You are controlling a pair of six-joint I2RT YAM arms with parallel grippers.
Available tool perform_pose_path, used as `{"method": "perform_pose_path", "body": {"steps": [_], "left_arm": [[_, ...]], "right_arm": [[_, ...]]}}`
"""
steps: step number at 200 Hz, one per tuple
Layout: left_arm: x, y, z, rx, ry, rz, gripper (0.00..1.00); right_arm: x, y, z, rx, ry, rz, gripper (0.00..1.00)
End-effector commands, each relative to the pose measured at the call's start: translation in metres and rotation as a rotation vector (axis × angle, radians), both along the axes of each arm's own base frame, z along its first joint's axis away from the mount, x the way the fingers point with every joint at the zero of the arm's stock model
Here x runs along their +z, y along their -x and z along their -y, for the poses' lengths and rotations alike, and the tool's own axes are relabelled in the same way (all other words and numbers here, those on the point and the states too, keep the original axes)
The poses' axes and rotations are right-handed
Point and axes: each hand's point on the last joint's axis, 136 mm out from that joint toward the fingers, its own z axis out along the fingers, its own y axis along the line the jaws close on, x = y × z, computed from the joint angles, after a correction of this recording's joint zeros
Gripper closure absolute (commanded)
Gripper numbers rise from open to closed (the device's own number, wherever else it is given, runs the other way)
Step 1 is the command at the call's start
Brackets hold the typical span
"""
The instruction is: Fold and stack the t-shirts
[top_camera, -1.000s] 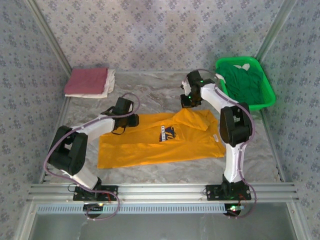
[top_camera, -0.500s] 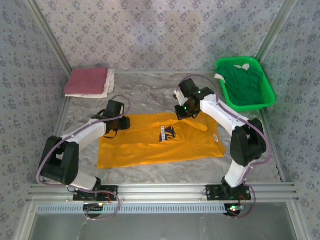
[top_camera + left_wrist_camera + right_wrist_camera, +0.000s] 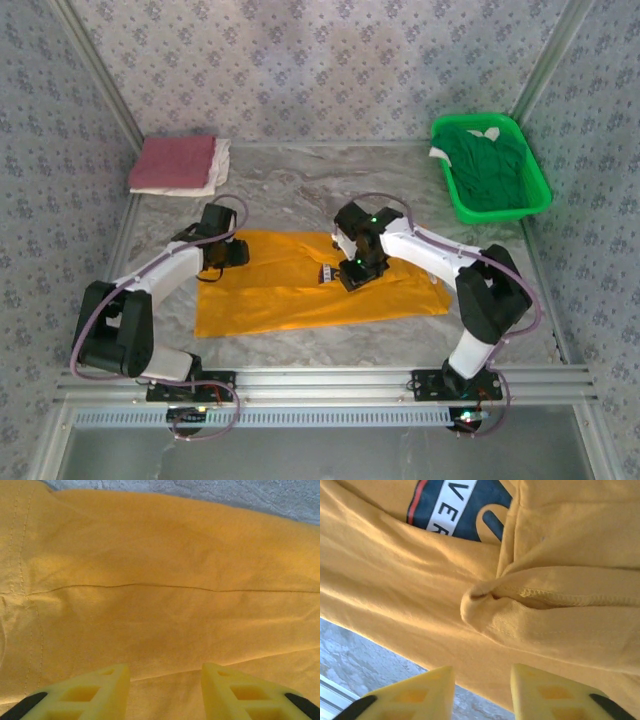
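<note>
1. The orange-yellow t-shirt [image 3: 290, 290] lies spread on the marbled table [image 3: 300, 185]. Its right-hand part is folded inward over itself.
2. The left gripper [image 3: 228, 250] sits over the far left corner of that shirt. The left wrist view shows its yellow fingers [image 3: 90, 690] parted with nothing between them. The cloth beneath is smooth, with one long crease.
3. The right gripper [image 3: 352, 275] sits over the middle of the shirt, just beside the navy chest print [image 3: 460, 510]. Its fingers [image 3: 420, 690] are parted and released, gripping no cloth. A bunched, hemmed fold [image 3: 485, 597] lies just beyond the fingertips.
4. A folded dusty red t-shirt [image 3: 172, 160] rests on a folded white t-shirt [image 3: 218, 165]. Both are well apart from the orange-yellow shirt, beyond its far left corner.
5. A green t-shirt [image 3: 490, 170] lies inside the bright green basket [image 3: 500, 212], beyond the orange-yellow shirt's far right corner.
</note>
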Motion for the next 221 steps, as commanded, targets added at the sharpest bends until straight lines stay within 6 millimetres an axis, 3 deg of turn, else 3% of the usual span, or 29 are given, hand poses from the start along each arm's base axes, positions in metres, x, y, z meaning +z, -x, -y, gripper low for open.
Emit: {"method": "perform_pose_path", "body": {"steps": [1, 17, 32, 51, 66, 88, 116, 148, 184, 207, 221], "left_arm": [[0.003, -0.003, 0.001, -0.025, -0.013, -0.013, 0.57], [0.008, -0.007, 0.005, -0.042, 0.000, -0.005, 0.57], [0.013, -0.011, 0.007, -0.055, 0.005, 0.024, 0.57], [0.019, -0.022, 0.009, -0.053, 0.011, 0.053, 0.41], [0.019, -0.033, 0.006, -0.037, 0.006, 0.040, 0.41], [0.014, -0.051, -0.007, 0.029, 0.077, 0.016, 0.40], [0.003, -0.065, -0.032, 0.101, 0.081, -0.024, 0.39], [-0.009, -0.082, -0.044, 0.108, 0.092, -0.051, 0.39], [-0.023, -0.094, -0.053, 0.117, 0.068, -0.067, 0.45], [-0.032, -0.099, -0.055, 0.128, 0.071, -0.100, 0.66], [-0.032, -0.100, -0.060, 0.145, 0.067, -0.099, 0.74]], "right_arm": [[0.023, -0.010, 0.002, -0.062, -0.068, 0.035, 0.53], [0.040, -0.031, 0.005, -0.152, -0.169, 0.087, 0.48], [0.055, -0.058, 0.021, -0.281, -0.272, 0.133, 0.40], [0.041, -0.086, 0.070, -0.500, -0.294, 0.131, 0.40], [0.029, -0.107, 0.106, -0.649, -0.304, 0.135, 0.41], [0.012, -0.129, 0.141, -0.744, -0.293, 0.144, 0.41], [-0.001, -0.149, 0.156, -0.787, -0.265, 0.157, 0.40], [-0.015, -0.169, 0.155, -0.805, -0.281, 0.149, 0.40], [-0.012, -0.192, 0.148, -0.801, -0.324, 0.178, 0.58], [-0.009, -0.199, 0.150, -0.826, -0.340, 0.174, 0.91], [-0.002, -0.204, 0.156, -0.865, -0.364, 0.185, 0.97]]}}
